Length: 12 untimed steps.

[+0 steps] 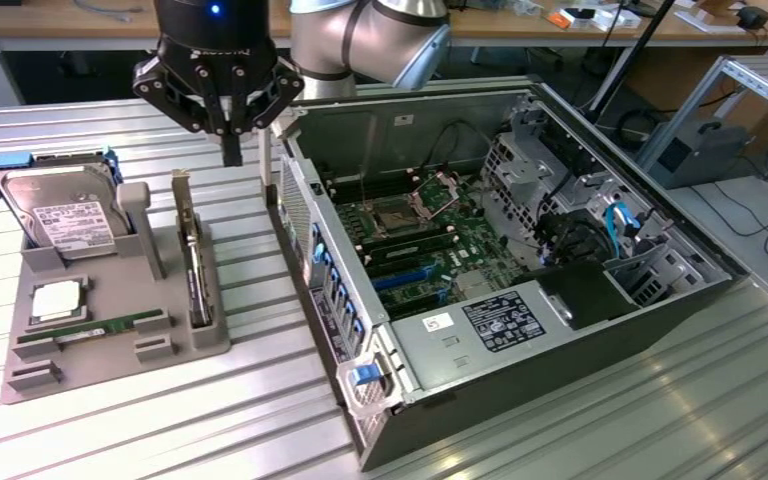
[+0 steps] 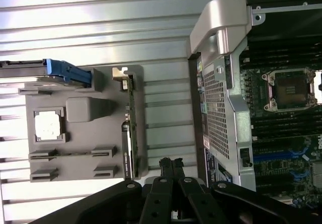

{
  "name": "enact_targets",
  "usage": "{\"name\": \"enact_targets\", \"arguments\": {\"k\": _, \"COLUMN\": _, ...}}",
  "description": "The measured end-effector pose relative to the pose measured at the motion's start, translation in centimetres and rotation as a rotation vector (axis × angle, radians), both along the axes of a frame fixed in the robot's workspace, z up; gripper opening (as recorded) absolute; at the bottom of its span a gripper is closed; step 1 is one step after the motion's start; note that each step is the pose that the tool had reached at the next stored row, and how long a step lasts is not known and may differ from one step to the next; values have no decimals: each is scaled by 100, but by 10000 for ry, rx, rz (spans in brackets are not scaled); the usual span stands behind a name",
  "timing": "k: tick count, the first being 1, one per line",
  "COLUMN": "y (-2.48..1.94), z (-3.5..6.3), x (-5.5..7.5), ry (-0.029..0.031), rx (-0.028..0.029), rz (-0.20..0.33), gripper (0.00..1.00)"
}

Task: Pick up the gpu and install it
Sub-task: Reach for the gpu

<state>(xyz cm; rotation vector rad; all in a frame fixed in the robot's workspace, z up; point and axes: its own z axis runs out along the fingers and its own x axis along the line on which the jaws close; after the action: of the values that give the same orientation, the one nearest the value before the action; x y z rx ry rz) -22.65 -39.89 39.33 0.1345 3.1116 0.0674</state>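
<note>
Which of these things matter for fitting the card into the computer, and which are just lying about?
In use:
thin black expansion card with silver bracket; open grey metal computer case; black gripper, shut, near the card.

Lying about:
boxy silver hard drive; narrow green memory stick; square silver processor chip.

The gpu (image 1: 195, 270) is dark, its tray (image 1: 91, 357) grey, the pincer (image 1: 232, 156) black.

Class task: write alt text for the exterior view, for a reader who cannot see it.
The arm's gripper, fingers shut and empty, hangs near the gpu, which stands on edge in a grey holder beside an open computer case.
</note>
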Motion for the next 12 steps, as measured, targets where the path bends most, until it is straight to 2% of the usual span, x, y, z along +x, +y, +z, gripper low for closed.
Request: {"name": "enact_targets", "arguments": {"k": 12, "y": 0, "z": 0, "x": -71, "ry": 0, "rx": -1, "rz": 0, "gripper": 11}}
